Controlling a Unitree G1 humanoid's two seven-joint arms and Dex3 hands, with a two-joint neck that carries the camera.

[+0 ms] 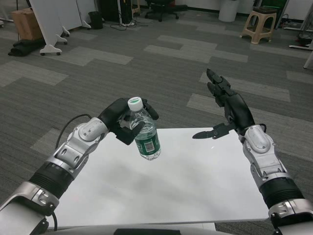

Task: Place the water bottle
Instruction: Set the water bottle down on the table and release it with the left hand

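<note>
The robot's left hand [121, 122] is clamping its fingers around the upper part of a water bottle [144, 131], holding it above the far left part of the white surface [195, 181]. The bottle's long axis is leaning slightly, cap uppermost, base hanging toward the surface below. It is clear plastic with a white cap and green label. The right hand [227, 110] is hovering well apart, fingers spread, holding nothing.

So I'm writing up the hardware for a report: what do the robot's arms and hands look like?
Both forearms are silver metal shells with round joint covers and small screws, each banded by a black ribbed section nearer the elbow. The left hand and right hand are black throughout, with slim segmented fingers. A thin black cable loops beside the left forearm.
</note>
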